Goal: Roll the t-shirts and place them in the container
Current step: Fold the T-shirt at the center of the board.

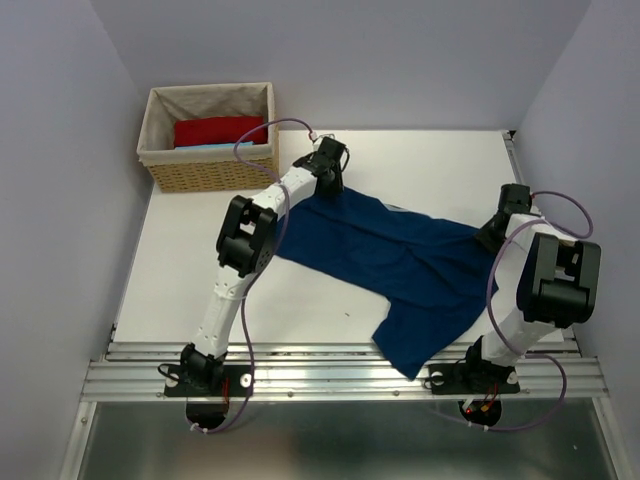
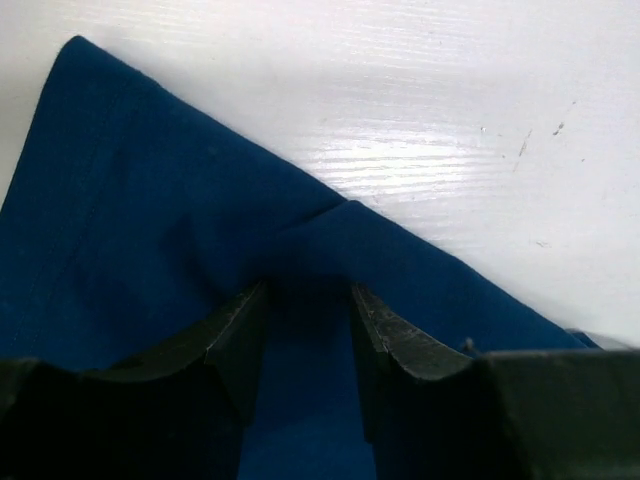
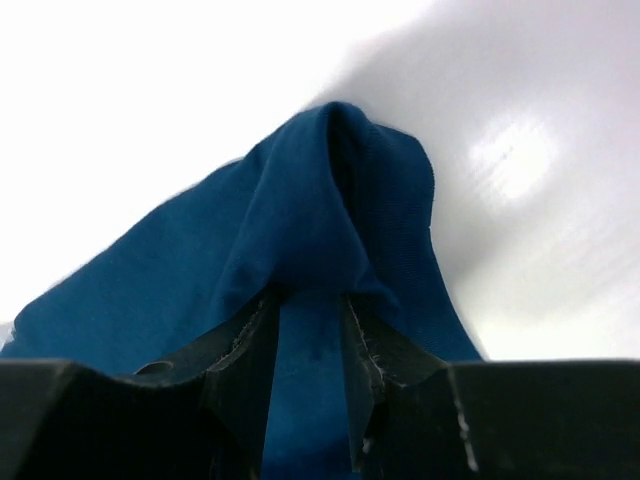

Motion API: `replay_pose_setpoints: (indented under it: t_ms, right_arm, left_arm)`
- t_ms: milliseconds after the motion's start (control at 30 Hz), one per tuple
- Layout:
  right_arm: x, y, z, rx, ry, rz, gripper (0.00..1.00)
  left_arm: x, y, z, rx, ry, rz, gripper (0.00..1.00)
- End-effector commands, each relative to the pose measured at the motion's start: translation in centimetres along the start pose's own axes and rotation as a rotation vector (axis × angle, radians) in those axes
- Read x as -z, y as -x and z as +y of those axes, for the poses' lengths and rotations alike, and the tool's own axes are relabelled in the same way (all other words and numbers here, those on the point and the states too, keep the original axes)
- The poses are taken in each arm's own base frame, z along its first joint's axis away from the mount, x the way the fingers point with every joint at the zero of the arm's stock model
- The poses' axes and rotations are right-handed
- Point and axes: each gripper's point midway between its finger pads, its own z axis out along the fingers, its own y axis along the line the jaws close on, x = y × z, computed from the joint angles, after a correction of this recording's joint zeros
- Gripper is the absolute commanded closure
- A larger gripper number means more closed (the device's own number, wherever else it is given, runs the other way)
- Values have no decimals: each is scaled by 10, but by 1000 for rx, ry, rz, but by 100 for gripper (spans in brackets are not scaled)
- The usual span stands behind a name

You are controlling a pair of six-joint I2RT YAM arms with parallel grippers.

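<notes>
**Black right gripper [image 3: 310, 340] pinching, black left gripper [image 2: 305, 330] unclear**

The right gripper's jaws stand narrow on a peak of the dark navy-blue short-sleeved cloth t-shirt [image 1: 400, 260]. The left gripper straddles a fold at its far corner; whether it clamps cannot be told. The t-shirt lies spread across the white table [image 1: 420, 165]. A red cloth piece [image 1: 215, 130] sits in the woven wicker basket [image 1: 210, 178].
</notes>
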Motion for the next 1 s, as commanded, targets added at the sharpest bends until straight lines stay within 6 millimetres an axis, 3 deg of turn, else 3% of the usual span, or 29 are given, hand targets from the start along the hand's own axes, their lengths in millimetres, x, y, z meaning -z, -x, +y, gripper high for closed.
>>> replay_pose_setpoints:
  t_ms: [0, 133, 233, 333, 367, 400, 467, 500, 567, 600, 633, 733, 767, 967]
  right_arm:
    - [-19, 38, 13, -33, 4, -84, 64]
    - [-30, 66, 33, -31, 12, -104, 64]
    - [-20, 82, 45, -26, 35, -120, 62]
    - [8, 95, 55, -23, 90, -147, 55]
    - [28, 104, 59, -29, 125, -182, 53]
    - [34, 99, 57, -28, 135, -181, 47]
    - [51, 97, 54, -22, 160, -197, 43]
    - [72, 101, 54, -29, 192, -233, 40]
    - [78, 78, 45, -29, 207, -196, 40]
    - [93, 76, 44, -40, 239, -212, 39]
    - [90, 54, 38, -36, 251, -157, 39]
    - [105, 27, 35, -41, 313, -103, 40]
    - [99, 6, 23, -41, 291, -57, 40]
    - [90, -43, -4, -88, 258, 17, 42]
  left_arm:
    - [-2, 5, -3, -32, 15, 9, 51]
    - [-5, 16, -11, -33, -2, -8, 51]
    - [0, 32, -18, -32, -18, -37, 50]
    - [14, 46, -23, -29, -40, -69, 50]
    - [18, 50, -25, -26, -47, -79, 50]
    - [21, 47, -23, -29, -48, -72, 50]
    - [41, 62, -29, -21, -76, -113, 50]
    - [48, 65, -30, -19, -84, -123, 50]
    - [67, 73, -34, -10, -106, -145, 50]
    - [79, 79, -35, -8, -116, -158, 50]
    - [86, 82, -35, -5, -119, -165, 50]
    - [109, 91, -34, 6, -132, -190, 50]
    - [115, 91, -35, 6, -138, -195, 50]
    - [147, 89, -29, 21, -163, -211, 50]
